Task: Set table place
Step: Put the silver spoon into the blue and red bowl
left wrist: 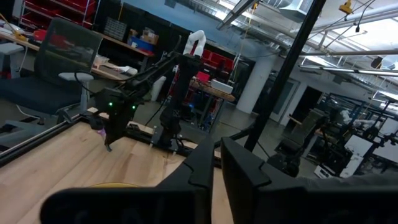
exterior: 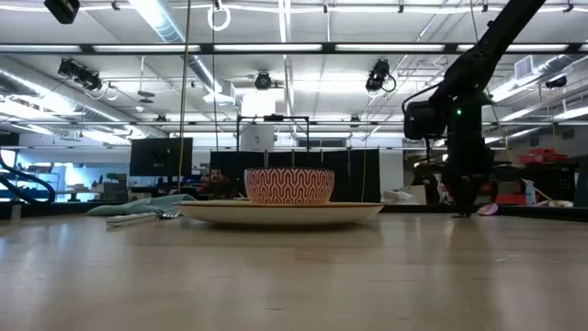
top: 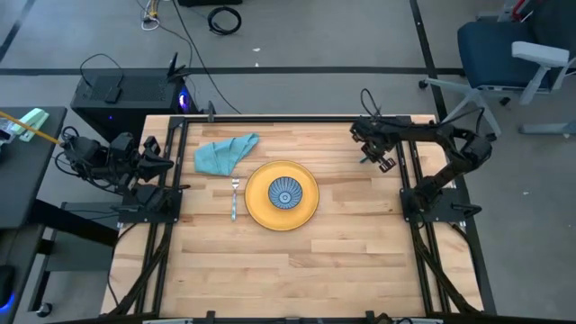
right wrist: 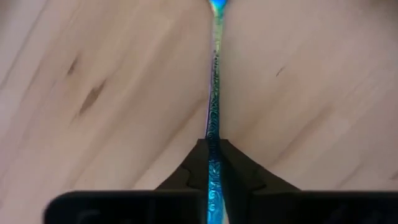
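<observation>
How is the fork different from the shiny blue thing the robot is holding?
The fork lies flat on the table left of the yellow plate; the blue utensil is pinched in the right gripper. The fork looks silvery, the utensil iridescent blue. Both are slim.

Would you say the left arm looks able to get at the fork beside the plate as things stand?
Probably yes: the left gripper waits at the table's left edge, and the fork lies uncovered left of the yellow plate, with bare wood between.
</observation>
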### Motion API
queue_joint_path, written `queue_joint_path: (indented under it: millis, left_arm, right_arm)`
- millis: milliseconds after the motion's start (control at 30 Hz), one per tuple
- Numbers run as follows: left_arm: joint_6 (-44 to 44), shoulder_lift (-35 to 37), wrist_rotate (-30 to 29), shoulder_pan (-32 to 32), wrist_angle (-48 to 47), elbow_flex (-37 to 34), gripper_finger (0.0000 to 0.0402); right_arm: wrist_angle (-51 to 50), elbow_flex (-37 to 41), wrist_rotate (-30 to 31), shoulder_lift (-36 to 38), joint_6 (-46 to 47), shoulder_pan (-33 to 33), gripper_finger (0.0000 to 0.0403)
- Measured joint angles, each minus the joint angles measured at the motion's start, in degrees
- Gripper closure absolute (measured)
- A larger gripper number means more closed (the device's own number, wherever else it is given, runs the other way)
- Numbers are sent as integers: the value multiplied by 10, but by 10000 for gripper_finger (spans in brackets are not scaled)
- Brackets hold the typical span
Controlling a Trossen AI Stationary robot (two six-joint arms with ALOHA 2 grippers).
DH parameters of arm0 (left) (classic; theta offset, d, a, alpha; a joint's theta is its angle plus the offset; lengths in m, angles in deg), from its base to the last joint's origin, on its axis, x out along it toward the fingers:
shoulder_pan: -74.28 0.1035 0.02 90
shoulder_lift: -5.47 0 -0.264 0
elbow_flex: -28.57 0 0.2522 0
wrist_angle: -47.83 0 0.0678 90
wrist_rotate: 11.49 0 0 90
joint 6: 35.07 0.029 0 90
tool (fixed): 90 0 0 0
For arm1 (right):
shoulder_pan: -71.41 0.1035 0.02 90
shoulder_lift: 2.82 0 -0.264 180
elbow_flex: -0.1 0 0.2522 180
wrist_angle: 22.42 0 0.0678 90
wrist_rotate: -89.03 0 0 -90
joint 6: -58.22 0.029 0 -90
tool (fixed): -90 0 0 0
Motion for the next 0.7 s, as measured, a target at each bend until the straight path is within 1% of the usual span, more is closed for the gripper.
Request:
queue_joint_path:
  millis: [100,267,400,500,600,700]
  left_arm:
    - [0,0,0,0,0,0,361]
    - [0,0,0,0,0,0,366]
    - [0,0,0,0,0,0,372]
    - [0,0,0,0,0,0,374]
    - [0,0,0,0,0,0,370]
    - [0,0,0,0,0,0,365]
  right_arm:
    - [10,-1,-22,7,-25,22,396]
    - [0,1,-58,19,-72,63,399]
    - [-16,0,-96,27,-117,118,400]
    - [-66,-10,-125,29,-157,164,400]
    - [-136,-24,-170,29,-213,208,401]
    - [-206,-38,-176,29,-203,255,401]
